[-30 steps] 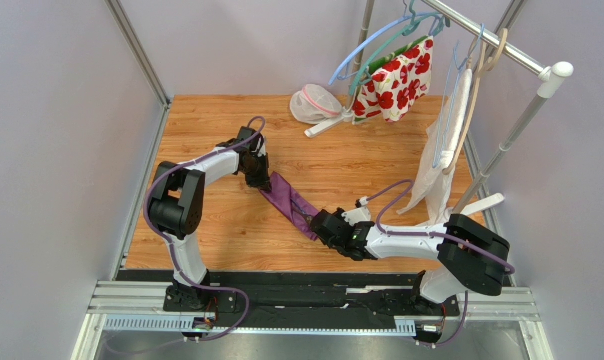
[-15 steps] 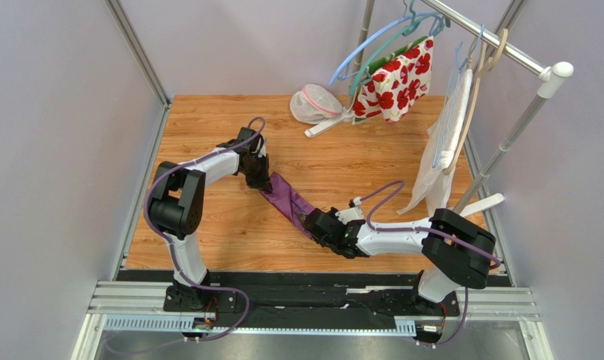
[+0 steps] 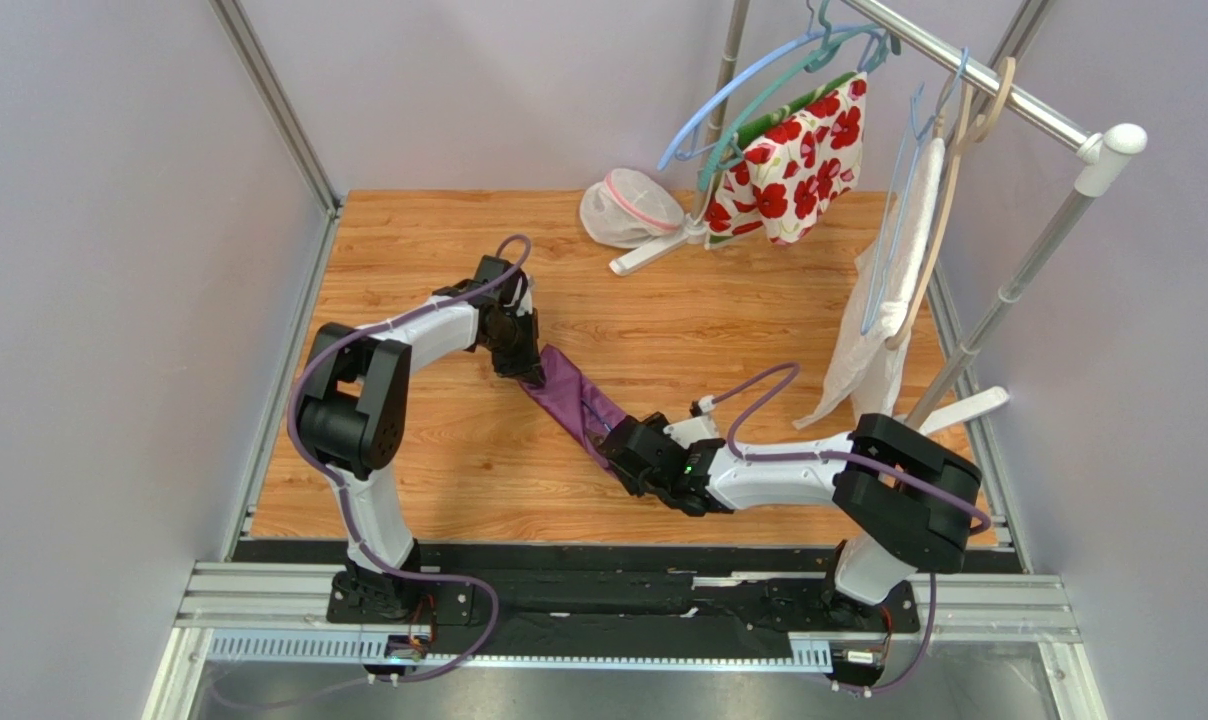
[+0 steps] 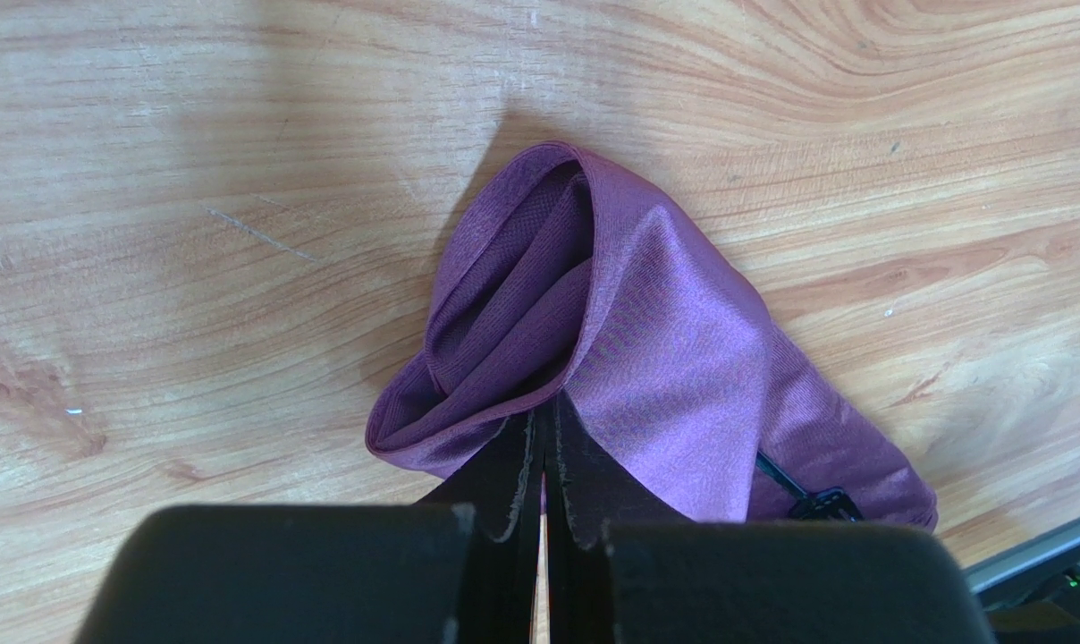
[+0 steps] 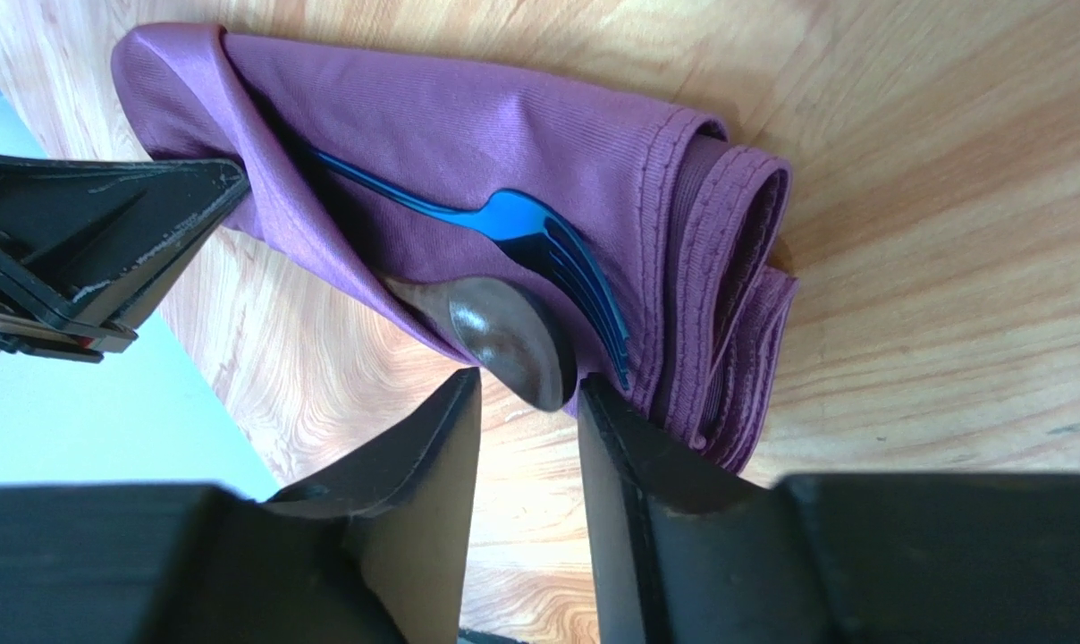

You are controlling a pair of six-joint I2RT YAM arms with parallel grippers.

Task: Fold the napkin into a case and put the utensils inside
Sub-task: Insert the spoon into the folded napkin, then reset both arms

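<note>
The dark purple napkin [image 3: 571, 395] lies as a narrow folded case on the wooden table, running diagonally between my two grippers. My left gripper [image 3: 523, 366] is shut on its far end [image 4: 640, 322], with the fingers [image 4: 512, 470] pinching a fold. In the right wrist view the case [image 5: 505, 134] holds a blue fork [image 5: 559, 255] and a dark spoon [image 5: 512, 342], whose heads stick out at the near end. My right gripper [image 5: 529, 396] is open, with the spoon bowl just at its fingertips. The utensil handle tips are hidden under the cloth's fold.
A white mesh pouch with pink trim [image 3: 625, 207] lies at the back of the table. A clothes rack [image 3: 1016, 90] at the right carries hangers, a white cloth with red flowers [image 3: 791, 158] and a white garment [image 3: 881, 323]. Metal frame posts stand at the table's sides.
My right gripper has slid left along the table, closer to the near end of the case. The left gripper has stayed in place on the cloth.
</note>
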